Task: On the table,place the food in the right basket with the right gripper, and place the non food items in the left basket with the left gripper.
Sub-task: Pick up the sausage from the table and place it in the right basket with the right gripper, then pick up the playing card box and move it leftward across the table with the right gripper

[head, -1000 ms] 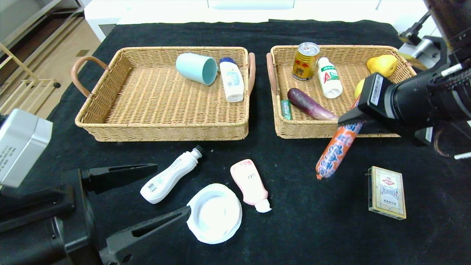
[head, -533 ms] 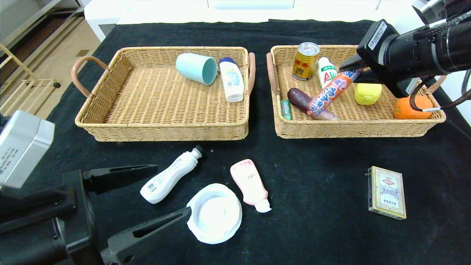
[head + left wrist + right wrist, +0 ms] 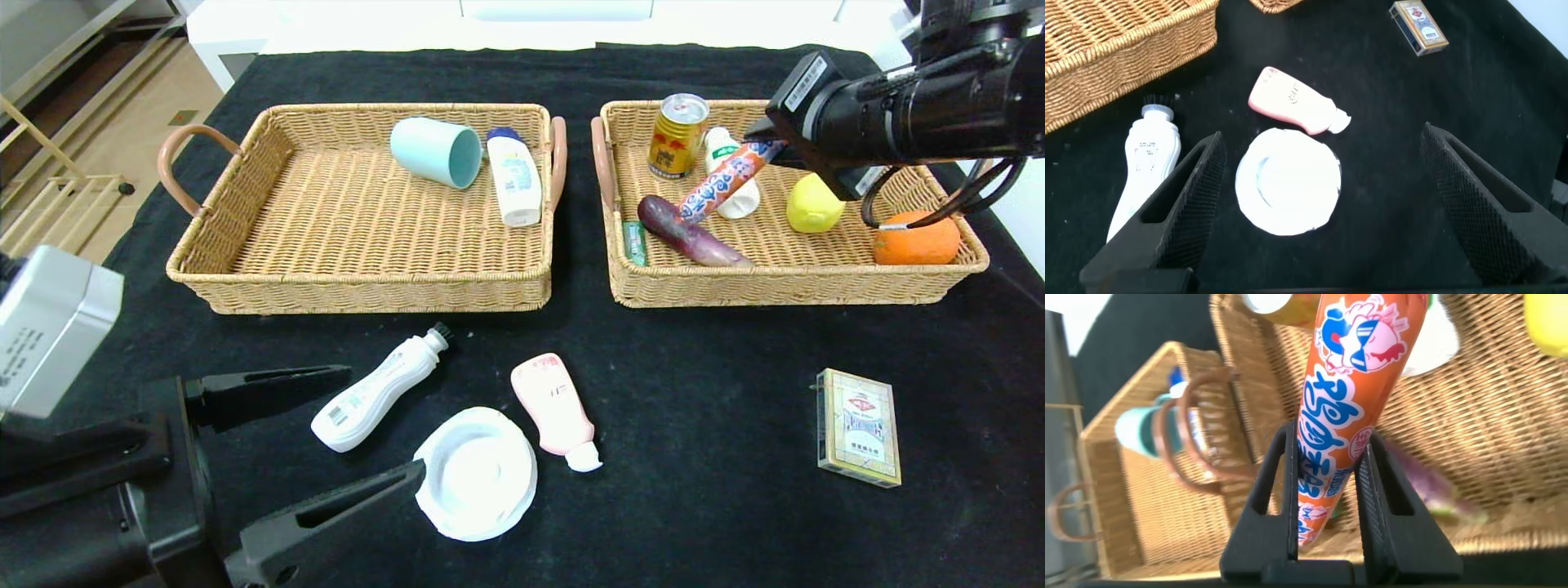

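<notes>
My right gripper [image 3: 771, 147] is shut on an orange sausage [image 3: 722, 183] and holds it tilted above the right basket [image 3: 784, 282]; the sausage [image 3: 1351, 384] runs between the fingers [image 3: 1282, 490] in the right wrist view. The basket holds a can [image 3: 678, 135], a white drink bottle [image 3: 739, 200], an eggplant [image 3: 690, 233], a lemon [image 3: 812, 204] and an orange [image 3: 914, 238]. My left gripper [image 3: 318, 445] is open, low over the near table by a white plate [image 3: 476, 474], which lies between its fingers [image 3: 1188, 204] in the left wrist view [image 3: 1288, 181].
The left basket [image 3: 367, 282] holds a teal cup [image 3: 434, 151] and a white bottle [image 3: 514, 175]. On the black cloth lie a white brush-top bottle [image 3: 375, 388], a pink tube [image 3: 557, 408] and a card box [image 3: 859, 426].
My right gripper has lifted the sausage from the table's near side, carried it over the right basket and moved it farther back. The left arm has stayed put.
</notes>
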